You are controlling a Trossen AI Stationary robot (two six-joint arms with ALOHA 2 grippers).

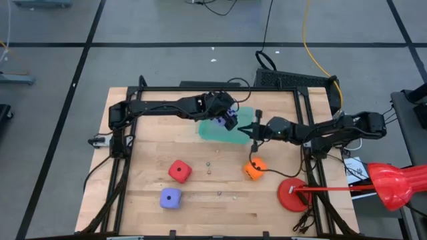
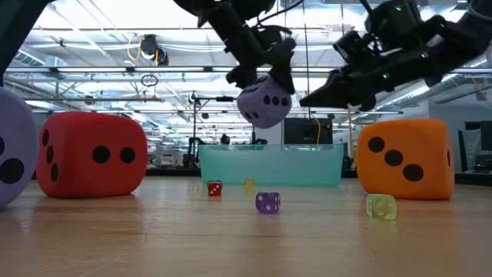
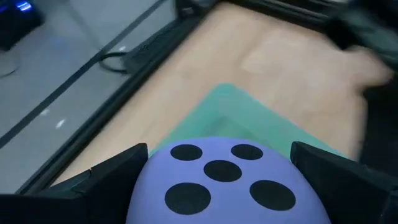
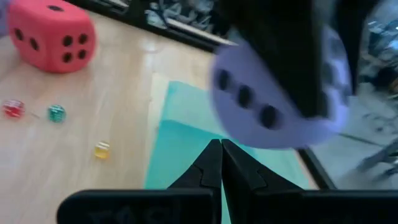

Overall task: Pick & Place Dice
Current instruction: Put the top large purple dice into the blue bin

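The purple-blue die (image 1: 231,119) hangs in the air, clamped between the fingers of the left claw (image 2: 265,91) above the teal bin (image 1: 227,131) at the far middle of the desk (image 1: 143,210). In the left wrist view its five-pip face looks up at the camera, with a dark finger at each side and the bin's green floor beneath.

The main risk is at the drop. In the high view the die sits over the bin's far part rather than its centre, so a soft cube let go there could strike the rim and bounce out onto the desk. The die also bulges between the fingers, and a squeezed foam cube may spring sideways on release.

The right claw (image 1: 255,131), fingers pressed together and holding nothing, hovers just beside the bin's right end, near the left arm. If either arm swings toward the other they could collide.

Three dice wait on the desk: the orange die (image 1: 253,169), the red die (image 1: 179,171) and a second purple-blue die (image 1: 171,198). Several tiny dice lie scattered between them, among them a small violet one (image 2: 267,202), and could slip under a descending finger.
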